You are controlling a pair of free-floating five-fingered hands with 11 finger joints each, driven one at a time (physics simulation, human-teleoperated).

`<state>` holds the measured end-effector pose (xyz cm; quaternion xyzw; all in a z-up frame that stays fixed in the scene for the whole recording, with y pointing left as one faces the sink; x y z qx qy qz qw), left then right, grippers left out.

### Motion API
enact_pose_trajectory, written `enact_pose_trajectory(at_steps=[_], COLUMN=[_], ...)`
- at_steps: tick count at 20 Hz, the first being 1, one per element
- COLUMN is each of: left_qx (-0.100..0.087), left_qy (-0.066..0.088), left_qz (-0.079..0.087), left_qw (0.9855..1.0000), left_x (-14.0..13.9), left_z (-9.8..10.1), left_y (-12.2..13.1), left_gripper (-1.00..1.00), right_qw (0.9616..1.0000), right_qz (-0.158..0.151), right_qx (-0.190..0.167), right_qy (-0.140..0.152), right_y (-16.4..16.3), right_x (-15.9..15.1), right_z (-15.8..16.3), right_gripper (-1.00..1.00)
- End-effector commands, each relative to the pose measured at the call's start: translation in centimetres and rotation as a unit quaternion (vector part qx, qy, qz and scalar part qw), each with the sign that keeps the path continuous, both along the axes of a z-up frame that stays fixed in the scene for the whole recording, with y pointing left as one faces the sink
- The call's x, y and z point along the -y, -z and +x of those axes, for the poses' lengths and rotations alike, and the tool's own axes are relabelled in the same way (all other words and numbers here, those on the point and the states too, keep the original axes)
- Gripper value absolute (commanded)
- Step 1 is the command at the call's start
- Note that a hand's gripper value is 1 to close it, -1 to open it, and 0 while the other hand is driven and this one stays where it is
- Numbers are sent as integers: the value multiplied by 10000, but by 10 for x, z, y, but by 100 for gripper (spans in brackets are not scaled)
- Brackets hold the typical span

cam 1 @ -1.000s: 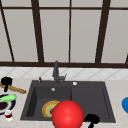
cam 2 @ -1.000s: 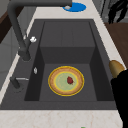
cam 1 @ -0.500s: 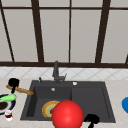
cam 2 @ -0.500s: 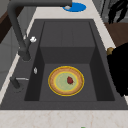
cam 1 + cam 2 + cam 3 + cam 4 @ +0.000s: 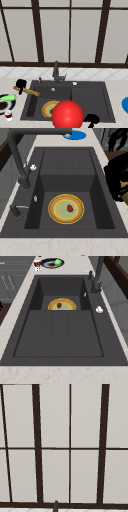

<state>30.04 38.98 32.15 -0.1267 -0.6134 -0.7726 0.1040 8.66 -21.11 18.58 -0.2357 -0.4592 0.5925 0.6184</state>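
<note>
My left hand hovers over the sink's left rim, shut on a wooden stick that slants down to the right over the basin. In the left side view this hand is large at the right edge, with a bit of the stick beside it. A yellow plate with a small red item lies in the left basin. A big red ball sits low in the front view, ahead of the sink's front edge. My right hand is just right of the ball.
A dark faucet stands behind the black sink. On the left counter are a dark plate with a green item and a small red and white cup. A blue plate lies at the right.
My left hand has carried the wooden stick to the right, from over the left counter to the sink's rim. The ball, the plate and my right hand stay put.
</note>
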Motion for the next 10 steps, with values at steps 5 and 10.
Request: enact_pose_trajectory(at_steps=[5, 10], left_qx=[-42, -68], left_qy=[-153, -129], left_qz=[6, 25], left_qw=[9999, 9999], left_x=[54, 90], left_z=[-7, -11], left_y=[4, 9], left_gripper=[100, 100], right_qw=[10000, 10000], right_qz=[0, 0], right_qx=[0, 0], right_qy=[0, 0], right_y=[0, 0], right_x=[0, 0], right_z=[0, 0], right_gripper=[0, 0])
